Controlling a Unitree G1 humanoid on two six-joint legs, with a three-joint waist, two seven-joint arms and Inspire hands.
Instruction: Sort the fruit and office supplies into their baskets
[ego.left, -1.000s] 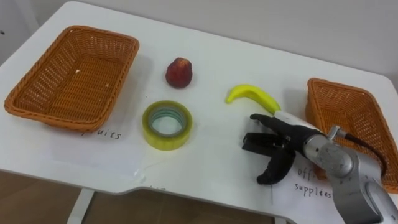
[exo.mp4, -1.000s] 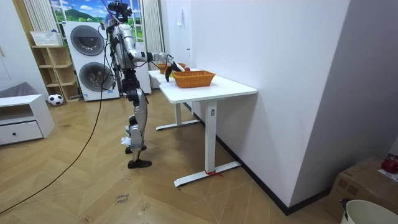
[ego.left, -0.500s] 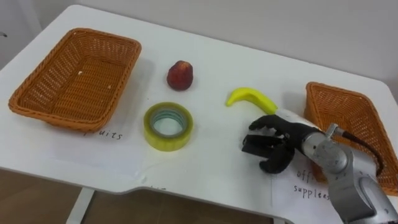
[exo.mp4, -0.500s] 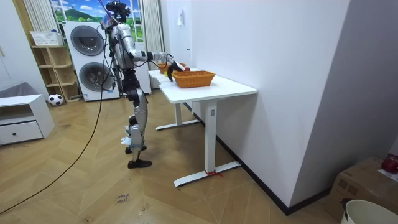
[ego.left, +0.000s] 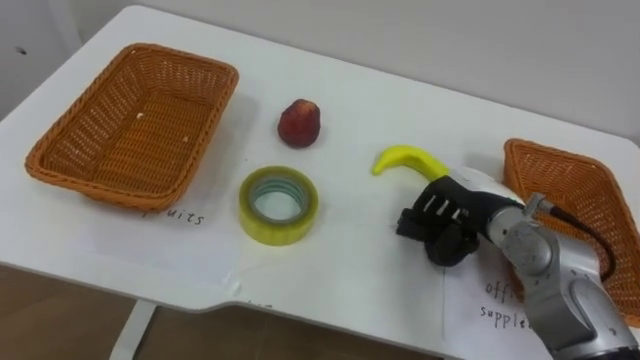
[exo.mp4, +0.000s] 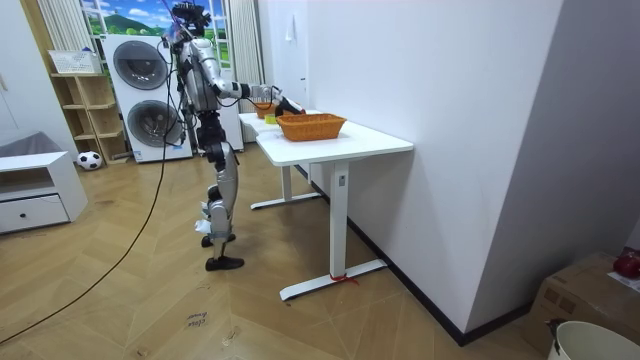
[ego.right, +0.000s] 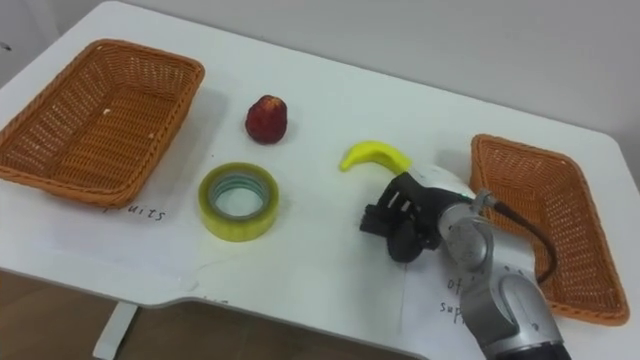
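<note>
The right hand (ego.left: 445, 222) is seen low on the white surface (ego.left: 360, 100), its dark fingers curled in tight toward the palm; nothing appears to be enclosed by them, though the underside of the hand is hidden. The yellow banana (ego.left: 405, 160) is laid flat just beyond the hand, and whether its near end is touched by the knuckles cannot be made out. A roll of yellow tape (ego.left: 278, 204) is set flat near the front edge, well apart from the hand, and a red fruit (ego.left: 299, 123) is placed behind it. The left basket (ego.left: 60, 150), with nothing in it, is found at the robot's far left, with a handwritten paper slip (ego.left: 175, 215) at its front edge. The right basket (ego.left: 580, 200) is placed at the far right, just beyond the forearm, with a second written sheet (ego.left: 490, 300) partly covered by the arm. In the room view, the robot is shown upright at the surface, one arm stretched over it, with washing machines (exo.mp4: 140, 70) behind.
</note>
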